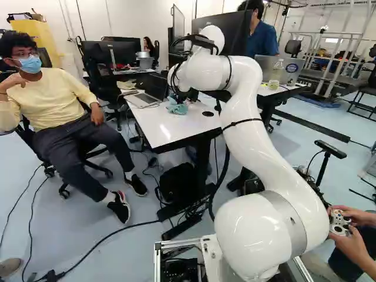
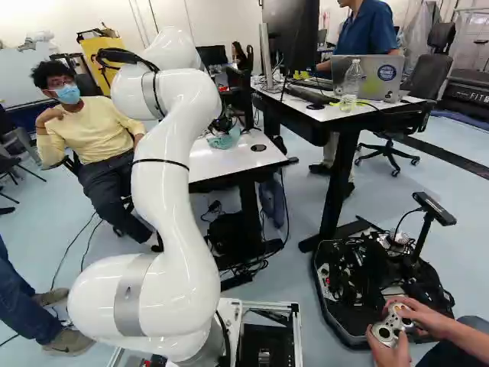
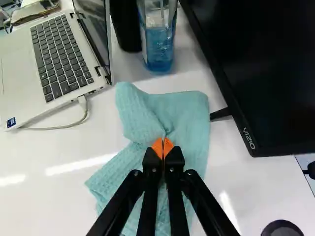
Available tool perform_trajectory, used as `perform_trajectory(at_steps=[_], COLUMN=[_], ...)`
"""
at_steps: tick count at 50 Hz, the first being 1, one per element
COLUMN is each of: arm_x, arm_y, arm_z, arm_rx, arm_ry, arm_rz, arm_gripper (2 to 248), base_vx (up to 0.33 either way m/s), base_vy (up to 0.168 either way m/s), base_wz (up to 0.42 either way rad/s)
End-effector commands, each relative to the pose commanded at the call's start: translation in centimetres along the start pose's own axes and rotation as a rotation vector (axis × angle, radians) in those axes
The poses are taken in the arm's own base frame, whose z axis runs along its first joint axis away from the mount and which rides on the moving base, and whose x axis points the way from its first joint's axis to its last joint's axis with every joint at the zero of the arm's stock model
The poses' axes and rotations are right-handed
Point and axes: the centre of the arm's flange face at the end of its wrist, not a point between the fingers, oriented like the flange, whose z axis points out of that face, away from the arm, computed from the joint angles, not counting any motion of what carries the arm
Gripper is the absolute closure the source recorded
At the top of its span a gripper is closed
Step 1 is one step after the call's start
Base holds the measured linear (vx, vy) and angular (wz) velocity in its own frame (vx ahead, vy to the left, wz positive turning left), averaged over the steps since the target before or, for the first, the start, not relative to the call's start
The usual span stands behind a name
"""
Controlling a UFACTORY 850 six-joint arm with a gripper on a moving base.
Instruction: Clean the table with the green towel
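- Wrist view: the pincer (image 3: 163, 147) is closed on a small fold of the green towel (image 3: 192, 118), which lies spread and creased beneath and ahead of it on the white surface (image 3: 44, 206).
- Both base views put the towel at the upper middle of the frame, partly behind the arm (image 1: 252, 129).
- With so little cloth pinched, drag under the loose parts could pull it free mid-wipe.
- A stroke towards the laptop (image 3: 54, 59) could snag its cable (image 3: 54, 129) and tug it.
- Pushing ahead, the bunched cloth might topple the bottle of blue liquid (image 3: 159, 46) just beyond, perhaps spilling it.
- Towel and monitor foot (image 3: 221, 113) nearly meet; sweeping that way could jolt the monitor (image 3: 275, 73).
- Pressing too low would likely scrape the tips along the surface.
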Motion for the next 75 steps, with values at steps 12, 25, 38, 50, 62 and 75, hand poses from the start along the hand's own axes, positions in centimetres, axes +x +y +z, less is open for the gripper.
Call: perform_trajectory(at_steps=[12,25,38,50,62,75], arm_x=[-1.3,-2.1,-1.5,-0.2,0.6,0.6], arm_y=[-0.2,-1.9,-3.8,-3.8,-2.2,0.1], arm_z=[-1.5,-2.5,-1.8,-0.4,0.6,0.7], arm_rx=[0.002,0.016,0.031,0.031,0.018,-0.001], arm_ry=[-0.026,-0.042,-0.029,-0.004,0.013,0.012], arm_rz=[-0.002,-0.019,-0.038,-0.037,-0.021,0.001], arm_gripper=[225,225,225,225,225,225], base_vx=[0.0,0.0,0.0,0.0,0.0,0.0], base_vy=[0.0,0.0,0.0,0.0,0.0,0.0], base_wz=[0.0,0.0,0.0,0.0,0.0,0.0])
